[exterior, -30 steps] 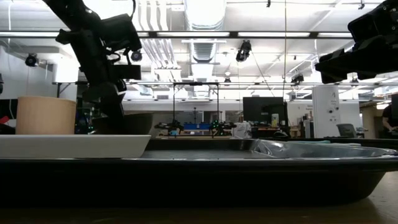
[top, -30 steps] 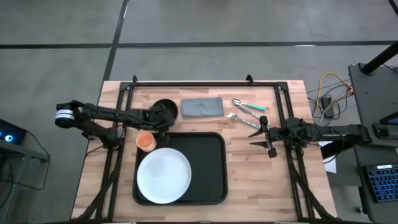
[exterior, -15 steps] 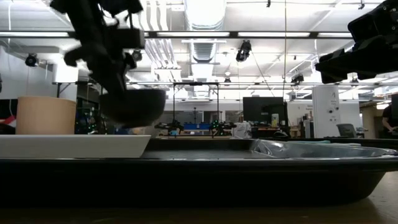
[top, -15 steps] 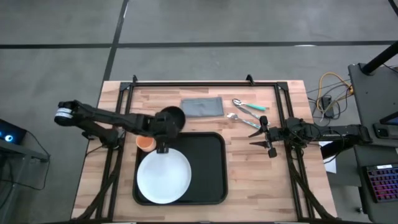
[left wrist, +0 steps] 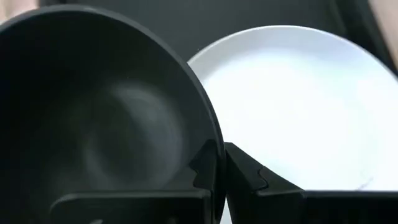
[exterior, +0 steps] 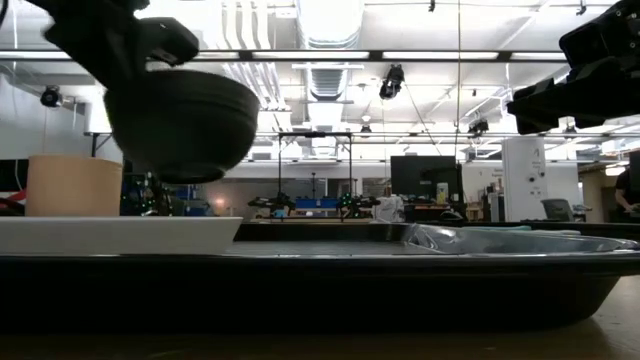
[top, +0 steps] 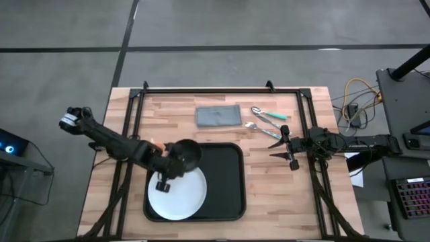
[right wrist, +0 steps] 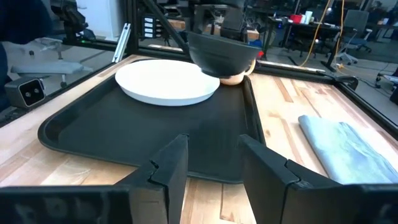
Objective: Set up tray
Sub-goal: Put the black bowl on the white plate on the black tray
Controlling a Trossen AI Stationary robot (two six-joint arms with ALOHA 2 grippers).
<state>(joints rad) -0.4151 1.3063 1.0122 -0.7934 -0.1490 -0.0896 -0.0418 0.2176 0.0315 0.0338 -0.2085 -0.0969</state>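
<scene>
On the tray [top: 228, 181], white plate [top: 180, 196]; above, left jaws [top: 171, 169] clamped on black bowl [top: 185, 153].

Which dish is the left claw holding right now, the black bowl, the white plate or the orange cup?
The black bowl: the left claw pinches its rim, raised above the white plate, which lies flat in the tray.
</scene>
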